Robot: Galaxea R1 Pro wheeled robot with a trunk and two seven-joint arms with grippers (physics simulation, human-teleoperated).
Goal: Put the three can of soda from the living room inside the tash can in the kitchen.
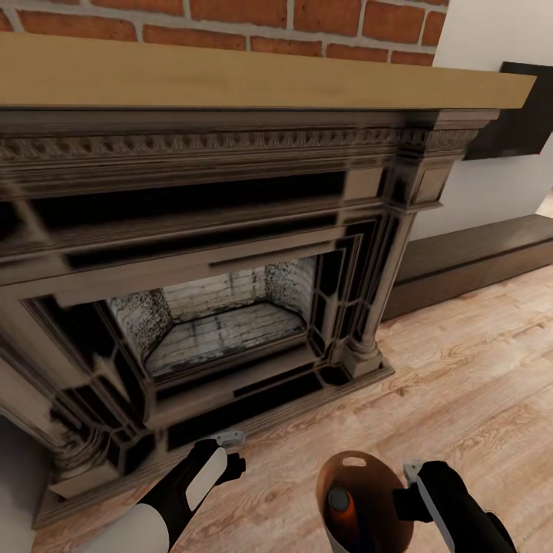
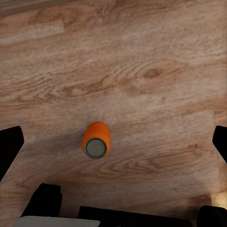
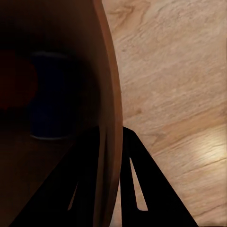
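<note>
You have one orange soda can (image 2: 96,140) standing upright on the plank floor (image 2: 142,56), just left of centre in the left wrist frame: bright orange wall, grey top with a dark ring. The left end effector (image 2: 113,142) hangs over it with its dark fingers (image 2: 9,146) spread wide at the frame's two side edges, well clear of the can.

At the bottom centre of the head frame sits the trash can (image 1: 369,468), copper-brown, round, with a small slot handle near its far rim. A second orange can (image 1: 340,507) with a grey top stands inside it. In the right wrist frame the bin's interior is very dark; you can just make out a blue can (image 3: 49,101) and a dim reddish shape beside it.

The right end effector (image 3: 111,175) pinches the bin's rim, one finger inside the wall, one outside. The bin's lower part is cut off by the head frame's bottom edge.

The dark carved fireplace (image 1: 223,253) fills the upper left.
</note>
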